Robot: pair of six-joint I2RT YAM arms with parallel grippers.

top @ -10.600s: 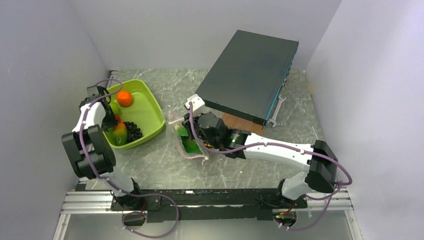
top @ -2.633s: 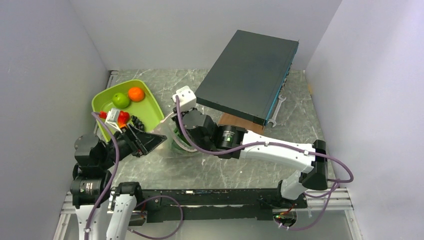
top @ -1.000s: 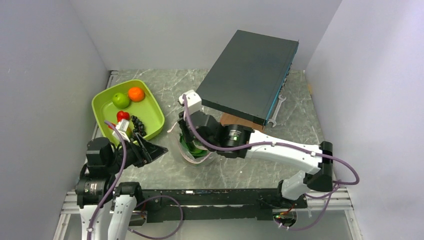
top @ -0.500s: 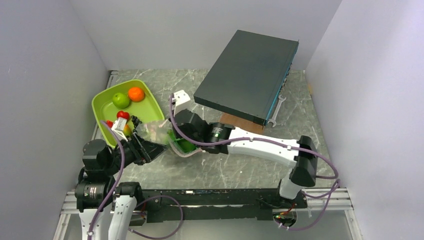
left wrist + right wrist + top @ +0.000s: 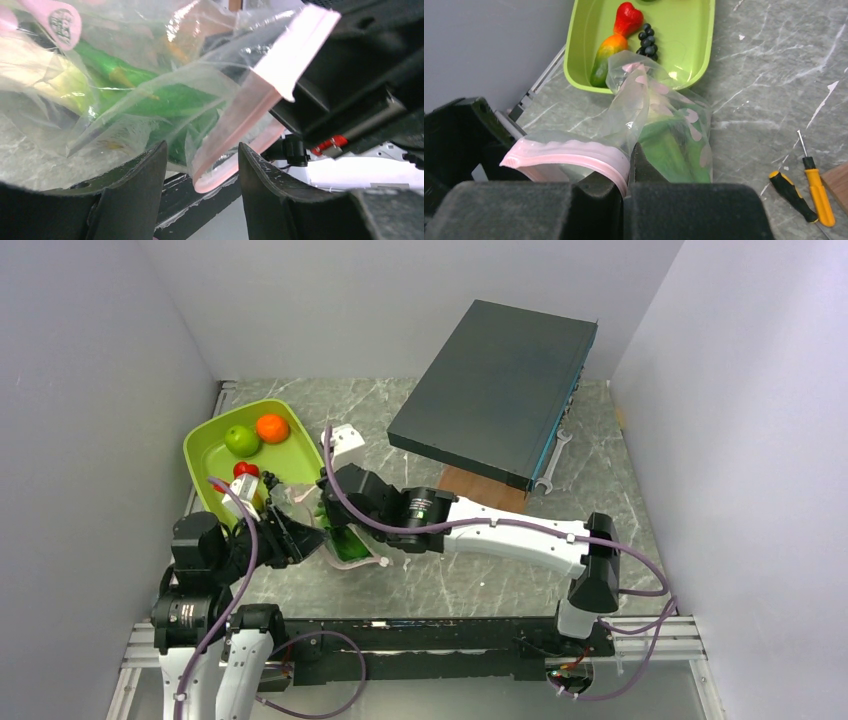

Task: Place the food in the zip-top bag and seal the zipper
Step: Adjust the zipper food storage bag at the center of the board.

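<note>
Right now my right hand (image 5: pixel 625 172) is clamped on the bag's (image 5: pixel 634 95) pink zipper (image 5: pixel 569 152). It holds the mouth up off the desk (image 5: pixel 764 75) so the strip stands out straight rather than folding. I read this as an anchor: one end pinned, so the other hand has something to work against.

My left hand (image 5: pixel 201 165) sits at the strip's free end. Its fingers (image 5: pixel 135 195) are spread either side with gaps showing, so it is open and gripping nothing. The strip passes between them on a slant.

In the bag: only the greens (image 5: pixel 674 150), slumped in its low end. Waiting in the tray (image 5: pixel 679 30):
- grapes (image 5: pixel 647 42)
- red fruit (image 5: pixel 628 17)
- yellow-red fruit (image 5: pixel 606 55)
- green apple (image 5: pixel 240 440) and orange (image 5: pixel 271 428), seen from overhead

My judgement is that filling is far from done. This looks more like spreading the mouth than sealing it.

Room to move:
- The bag hangs just beside the tray's near corner. Its far end reaches the rim, and I cannot tell whether it touches.
- Both hands crowd together there.
- Open desk lies to my right, apart from two screwdrivers, a wooden board, a wrench and the black case (image 5: pixel 495 385) propped further back.
- Risk: slack film catching on the tray rim.
</note>
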